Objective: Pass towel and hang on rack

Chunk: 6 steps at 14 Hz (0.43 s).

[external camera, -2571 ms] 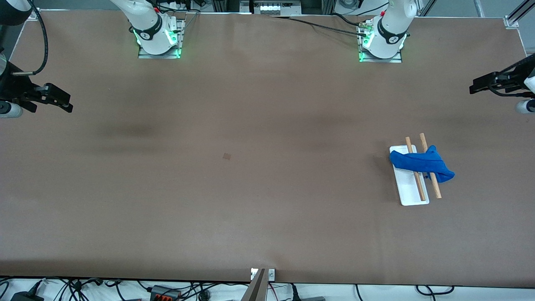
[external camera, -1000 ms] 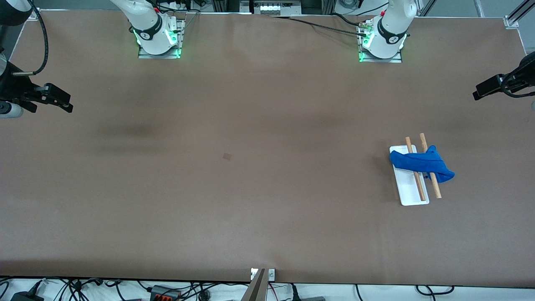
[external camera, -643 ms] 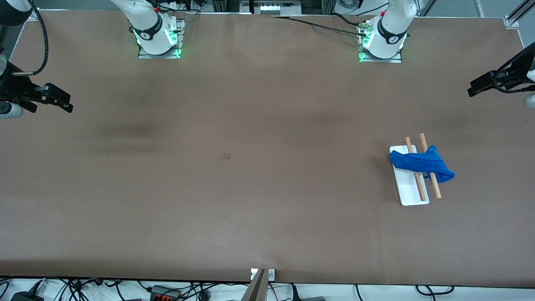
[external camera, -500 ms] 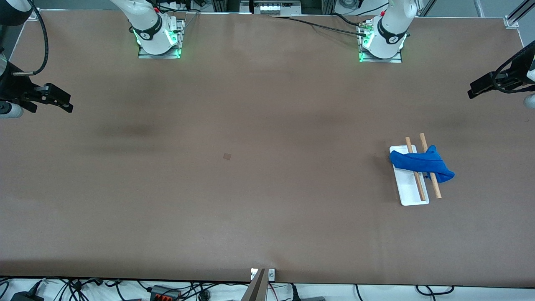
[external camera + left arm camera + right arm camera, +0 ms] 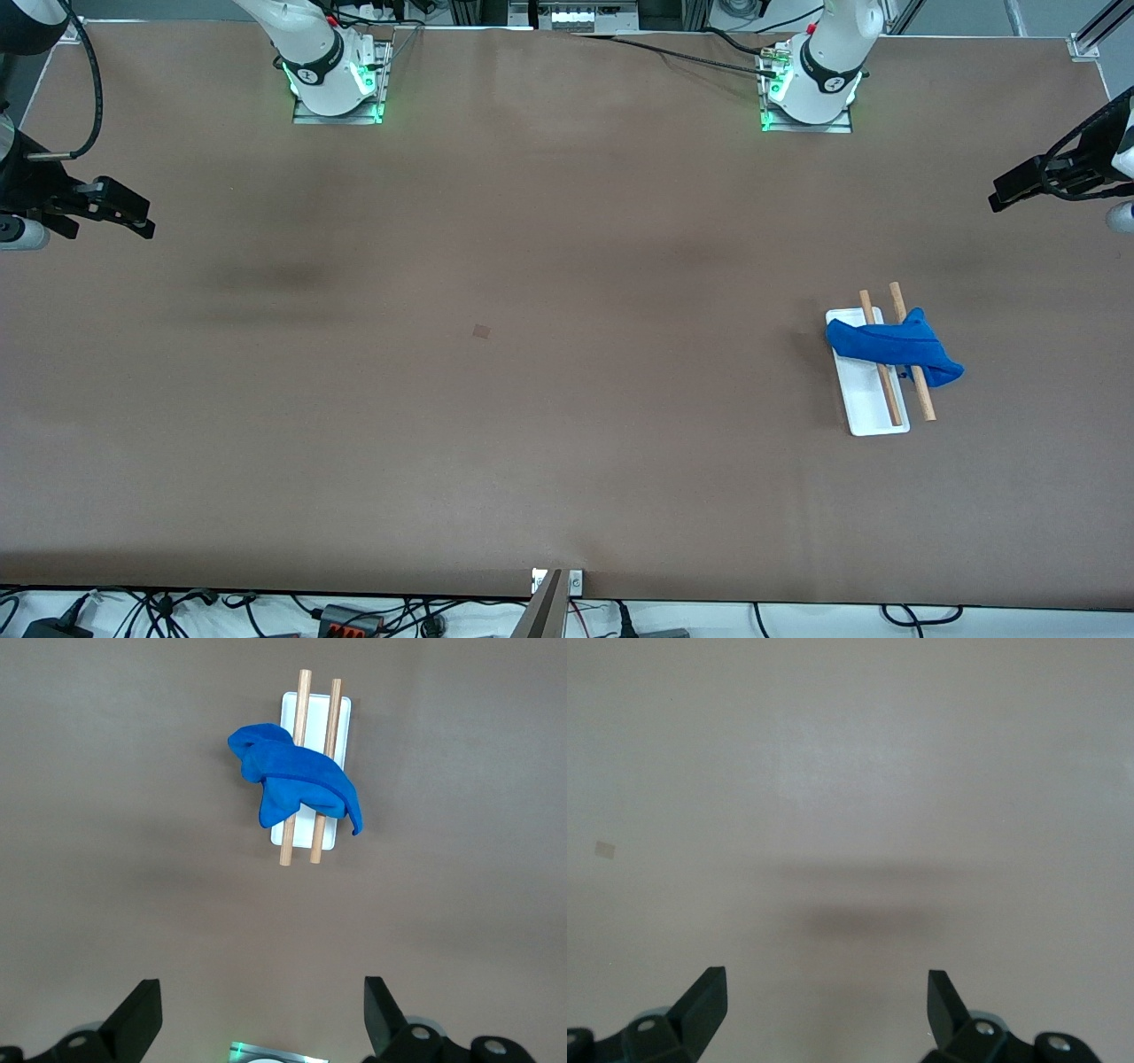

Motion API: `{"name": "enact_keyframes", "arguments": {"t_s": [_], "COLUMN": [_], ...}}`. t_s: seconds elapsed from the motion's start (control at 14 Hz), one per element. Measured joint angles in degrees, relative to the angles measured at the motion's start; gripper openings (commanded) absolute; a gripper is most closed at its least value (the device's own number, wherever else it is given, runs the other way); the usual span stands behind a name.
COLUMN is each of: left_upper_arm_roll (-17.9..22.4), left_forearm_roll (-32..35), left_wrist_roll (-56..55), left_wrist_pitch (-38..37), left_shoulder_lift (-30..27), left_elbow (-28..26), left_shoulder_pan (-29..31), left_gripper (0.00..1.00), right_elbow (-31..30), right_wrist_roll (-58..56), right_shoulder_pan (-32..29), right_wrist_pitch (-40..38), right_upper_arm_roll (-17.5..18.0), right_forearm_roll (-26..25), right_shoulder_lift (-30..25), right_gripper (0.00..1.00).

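Left pincer (image 5: pixel 1005 197): up in the air over the left arm's end of the tabletop (image 5: pixel 549 372), near the view's edge. In the left wrist view its two fingers (image 5: pixel 137 1019) stand wide apart, with nothing between them and nothing touched. The arm is largely cut off by the front view's edge.

Right pincer (image 5: pixel 142 223): up in the air over the right arm's end of the tabletop, this arm waiting. The right wrist view shows its fingers (image 5: pixel 700 1003) spread wide, empty, over bare brown surface; a faint shadow and a small pale square mark lie on the surface below it.

The towel (image 5: pixel 890 346): blue cloth draped crosswise over both wooden rods of the rack (image 5: pixel 873 416), bunched rather than spread flat. One end lies over the white base, the other hangs past the outer rod toward the left arm's end of the tabletop. Neither pincer is near it; the left one is well apart from it.

The rack stands upright on the tabletop, at the left arm's end, well nearer the front camera than that arm's base.

Hard to make out: the middle stretch of both rods is hidden under the towel; the thin wire support cannot be made out in either view; whether the hanging end of the towel touches the tabletop cannot be told
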Motion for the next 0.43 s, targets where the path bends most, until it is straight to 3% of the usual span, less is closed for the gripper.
{"name": "enact_keyframes", "arguments": {"t_s": [0.43], "left_upper_arm_roll": [-0.3], "left_forearm_roll": [0.0], "left_wrist_roll": [0.0], "left_wrist_pitch": [0.0], "left_shoulder_lift": [0.0], "left_elbow": [0.0], "left_shoulder_pan": [0.0], "left_gripper": [1.00], "right_elbow": [0.0], "right_wrist_roll": [0.0], "right_shoulder_pan": [0.0], "right_wrist_pitch": [0.0], "right_upper_arm_roll": [0.0], "right_forearm_roll": [0.0], "right_shoulder_lift": [0.1], "right_gripper": [1.00]}}
